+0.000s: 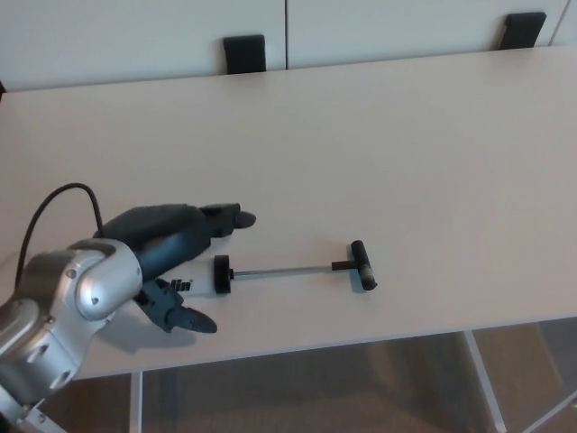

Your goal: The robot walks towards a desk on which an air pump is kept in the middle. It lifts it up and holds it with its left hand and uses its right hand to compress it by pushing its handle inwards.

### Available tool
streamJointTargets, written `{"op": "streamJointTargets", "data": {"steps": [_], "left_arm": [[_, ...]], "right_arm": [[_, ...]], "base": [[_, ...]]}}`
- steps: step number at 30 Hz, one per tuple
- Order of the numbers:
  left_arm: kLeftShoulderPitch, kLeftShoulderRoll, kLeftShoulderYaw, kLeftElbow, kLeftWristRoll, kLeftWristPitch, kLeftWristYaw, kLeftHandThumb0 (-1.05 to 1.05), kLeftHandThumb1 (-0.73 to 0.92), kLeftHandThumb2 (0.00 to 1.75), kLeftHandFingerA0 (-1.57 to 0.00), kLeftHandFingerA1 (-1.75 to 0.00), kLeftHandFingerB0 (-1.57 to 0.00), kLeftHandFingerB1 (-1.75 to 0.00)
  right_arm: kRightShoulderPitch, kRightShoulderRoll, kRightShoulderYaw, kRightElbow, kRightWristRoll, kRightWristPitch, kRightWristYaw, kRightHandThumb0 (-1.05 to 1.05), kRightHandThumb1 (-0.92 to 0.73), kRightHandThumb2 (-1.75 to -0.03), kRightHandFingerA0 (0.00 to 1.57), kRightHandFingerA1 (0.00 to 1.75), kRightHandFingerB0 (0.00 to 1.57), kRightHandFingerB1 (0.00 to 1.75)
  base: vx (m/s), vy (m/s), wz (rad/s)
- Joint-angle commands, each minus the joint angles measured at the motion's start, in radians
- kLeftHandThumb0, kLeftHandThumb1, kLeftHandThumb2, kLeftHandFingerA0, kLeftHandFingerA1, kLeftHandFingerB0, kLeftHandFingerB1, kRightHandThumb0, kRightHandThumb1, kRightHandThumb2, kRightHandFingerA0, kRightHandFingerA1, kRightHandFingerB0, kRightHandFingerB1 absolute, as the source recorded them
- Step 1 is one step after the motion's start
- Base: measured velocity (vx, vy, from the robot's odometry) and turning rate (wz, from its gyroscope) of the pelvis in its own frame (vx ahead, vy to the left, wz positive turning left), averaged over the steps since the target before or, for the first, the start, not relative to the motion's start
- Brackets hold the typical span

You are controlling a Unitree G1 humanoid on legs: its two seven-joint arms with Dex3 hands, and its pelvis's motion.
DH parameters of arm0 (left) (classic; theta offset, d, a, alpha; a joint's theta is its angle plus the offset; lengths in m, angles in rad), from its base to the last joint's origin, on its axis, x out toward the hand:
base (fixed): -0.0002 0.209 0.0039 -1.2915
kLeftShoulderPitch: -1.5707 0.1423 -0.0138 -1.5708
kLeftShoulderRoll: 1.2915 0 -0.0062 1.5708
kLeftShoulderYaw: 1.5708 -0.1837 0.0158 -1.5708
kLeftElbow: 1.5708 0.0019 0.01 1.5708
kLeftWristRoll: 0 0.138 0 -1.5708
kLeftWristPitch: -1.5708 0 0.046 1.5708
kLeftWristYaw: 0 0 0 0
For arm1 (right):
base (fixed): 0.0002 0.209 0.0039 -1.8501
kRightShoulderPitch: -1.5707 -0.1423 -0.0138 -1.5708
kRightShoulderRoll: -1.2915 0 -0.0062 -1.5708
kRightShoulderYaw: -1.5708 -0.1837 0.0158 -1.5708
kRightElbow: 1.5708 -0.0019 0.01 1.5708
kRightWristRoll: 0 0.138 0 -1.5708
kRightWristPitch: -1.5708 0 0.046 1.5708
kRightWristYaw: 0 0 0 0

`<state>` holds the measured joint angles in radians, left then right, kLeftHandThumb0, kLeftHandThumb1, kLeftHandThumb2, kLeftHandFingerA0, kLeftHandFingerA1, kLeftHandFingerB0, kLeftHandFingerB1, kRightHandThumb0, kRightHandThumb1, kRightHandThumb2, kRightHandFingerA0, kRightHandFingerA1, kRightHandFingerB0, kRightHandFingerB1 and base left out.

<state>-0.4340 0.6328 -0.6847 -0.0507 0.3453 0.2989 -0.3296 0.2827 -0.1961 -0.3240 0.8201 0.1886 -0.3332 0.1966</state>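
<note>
so the desk is a big pale beige slab, matte top, filling most of the view and running off both sides. light is soft and even, shadows on the top stay faint. behind the far edge there's a white panelled wall with a thin vertical seam splitting it into sections. two black blocks poke up right behind the back edge, one left of centre and another near the right corner, can't tell what they are. under the front edge you get white metal legs angling down, plus a brownish floor showing through
</note>
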Motion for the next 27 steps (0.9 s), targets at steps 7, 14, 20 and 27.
{"op": "streamJointTargets", "data": {"steps": [7, 14, 20, 27], "left_arm": [[-0.088, 0.078, -0.214, 0.081, 0.525, 0.046, -0.090, -0.41, 0.45, 0.65, -0.06, -0.23, -0.03, -0.20], [-0.078, 0.072, -0.211, 0.097, 0.543, 0.045, -0.046, -0.42, 0.46, 0.58, -0.08, -0.27, -0.08, -0.22], [-0.064, 0.065, -0.209, 0.115, 0.564, 0.038, -0.016, -0.44, 0.33, 0.72, -0.02, -0.40, 0.00, -0.33], [-0.064, 0.059, -0.193, 0.132, 0.578, 0.025, -0.009, -0.50, 0.43, 0.64, -0.09, -0.34, -0.08, -0.30]], "right_arm": [[0.019, -0.065, 0.042, -0.032, -0.066, 0.015, -0.004, -0.33, -0.61, -0.57, 0.77, 0.50, 0.47, 0.39], [0.022, -0.067, 0.047, -0.045, -0.068, 0.029, -0.005, -0.31, -0.62, -0.58, 0.76, 0.49, 0.47, 0.39], [0.014, -0.074, 0.054, -0.018, -0.073, -0.005, 0.005, -0.33, -0.60, -0.57, 0.77, 0.51, 0.47, 0.40], [0.018, -0.073, 0.060, -0.042, -0.074, 0.008, 0.002, -0.32, -0.61, -0.58, 0.78, 0.51, 0.47, 0.40]], "base": [[0.00, 0.000, 0.00], [0.00, 0.000, 0.00], [0.00, 0.000, 0.00], [0.00, 0.000, 0.00]]}}
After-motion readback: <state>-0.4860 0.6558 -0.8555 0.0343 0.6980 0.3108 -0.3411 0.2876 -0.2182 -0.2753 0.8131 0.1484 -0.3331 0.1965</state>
